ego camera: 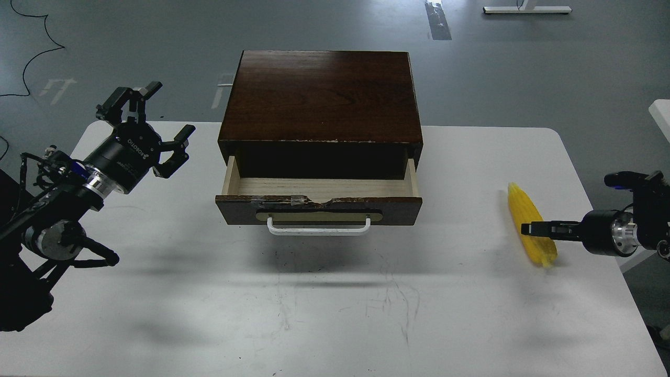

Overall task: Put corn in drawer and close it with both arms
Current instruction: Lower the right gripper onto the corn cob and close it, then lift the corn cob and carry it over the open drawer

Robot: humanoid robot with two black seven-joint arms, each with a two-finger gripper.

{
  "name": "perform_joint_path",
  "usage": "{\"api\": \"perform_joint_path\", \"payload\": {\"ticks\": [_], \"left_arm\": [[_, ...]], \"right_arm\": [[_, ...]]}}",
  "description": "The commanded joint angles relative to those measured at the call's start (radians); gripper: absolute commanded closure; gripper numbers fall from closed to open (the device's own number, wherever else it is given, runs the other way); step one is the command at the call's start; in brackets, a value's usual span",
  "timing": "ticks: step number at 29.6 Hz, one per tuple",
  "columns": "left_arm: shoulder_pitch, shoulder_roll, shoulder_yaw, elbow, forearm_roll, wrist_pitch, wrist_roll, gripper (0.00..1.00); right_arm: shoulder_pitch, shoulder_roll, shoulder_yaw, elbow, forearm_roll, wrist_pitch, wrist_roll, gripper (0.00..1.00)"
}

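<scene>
The corn (pixel 527 219) lies on the white table (pixel 335 303) at the right, pointed end away from me. My right gripper (pixel 525 229) comes in from the right, seen edge-on as a thin dark bar across the cob's lower half; its fingers cannot be told apart. The drawer (pixel 318 209) is pulled open, its pale wood inside (pixel 319 186) empty and its white bar handle (pixel 318 227) facing me. My left gripper (pixel 171 108) is open and empty, raised above the table left of the drawer.
The dark brown cabinet body (pixel 320 94) stands at the table's back middle. The table's right edge is close behind the corn. A black cable (pixel 31 57) lies on the grey floor at back left.
</scene>
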Motion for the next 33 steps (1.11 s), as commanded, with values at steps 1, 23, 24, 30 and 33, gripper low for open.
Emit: {"api": "perform_joint_path", "payload": {"ticks": [1,23,24,30,33], "left_arm": [[-0.002,0.003,0.000,0.000,-0.001,0.000,0.001,0.01],[-0.003,0.009,-0.006,-0.002,-0.002,0.000,-0.001,0.01],[-0.003,0.009,-0.006,-0.002,-0.001,0.000,-0.001,0.01],[-0.003,0.009,-0.009,-0.002,-0.002,0.000,-0.001,0.01],[-0.003,0.011,-0.011,-0.002,-0.002,0.000,-0.001,0.01]], "right_arm": [[0.062,-0.002,-0.004,0.030,0.007,0.000,0.000,0.82],[0.931,0.342,-0.364,0.286,0.003,0.054,0.000,0.82],[0.969,0.372,-0.378,0.311,-0.002,0.051,0.000,0.82],[1.084,0.504,-0.410,0.398,-0.130,0.018,0.000,0.82],[1.086,0.564,-0.435,0.398,-0.186,-0.053,0.000,0.82]]}}
